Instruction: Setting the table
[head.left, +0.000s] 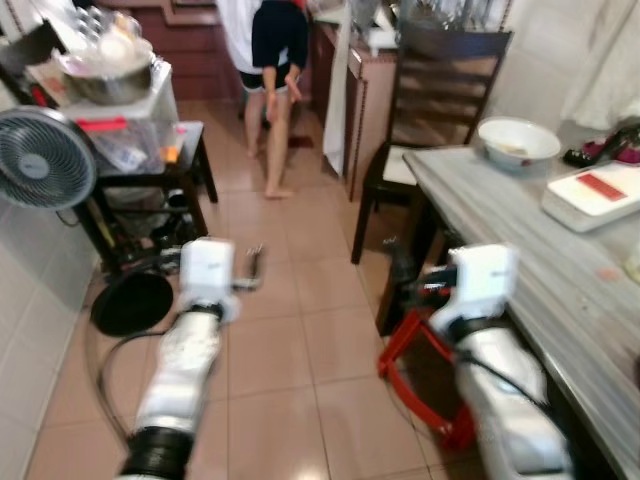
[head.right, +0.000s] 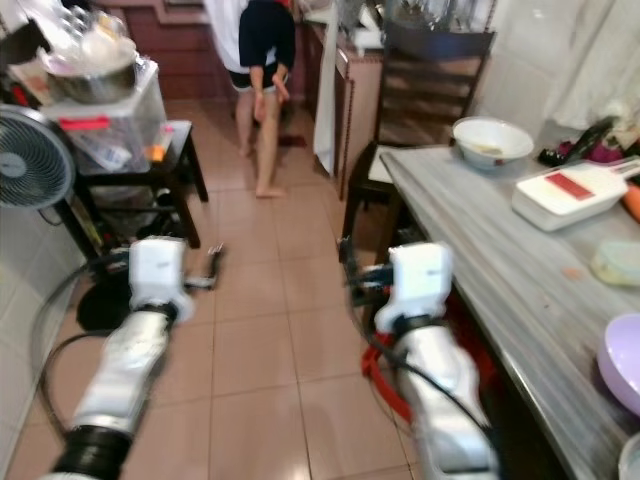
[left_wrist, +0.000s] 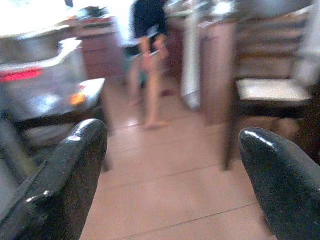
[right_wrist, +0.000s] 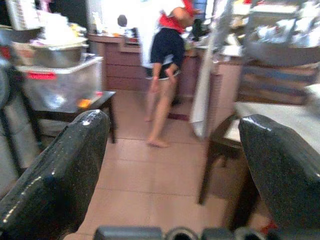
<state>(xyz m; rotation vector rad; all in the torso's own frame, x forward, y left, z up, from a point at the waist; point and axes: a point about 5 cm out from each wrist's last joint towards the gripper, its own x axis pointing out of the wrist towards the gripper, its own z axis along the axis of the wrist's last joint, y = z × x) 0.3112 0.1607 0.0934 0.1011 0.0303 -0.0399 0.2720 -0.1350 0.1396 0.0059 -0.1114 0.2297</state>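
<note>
right eye view: round white bowl (head.right: 491, 140); grey table (head.right: 480, 250)

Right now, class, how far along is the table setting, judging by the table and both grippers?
Done: a white bowl and a white tray lie on the grey table, not arranged as place settings. In hand: nothing; the left gripper and right gripper are open and empty over the floor. Left: almost all of the setting.

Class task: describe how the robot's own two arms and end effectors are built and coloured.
Both arms are silver, ribbed tubes ending in white, boxy wrist blocks. The left end effector and the right end effector each have two thick, glossy black fingers with rounded tips. A black cable runs along the right arm.
</note>
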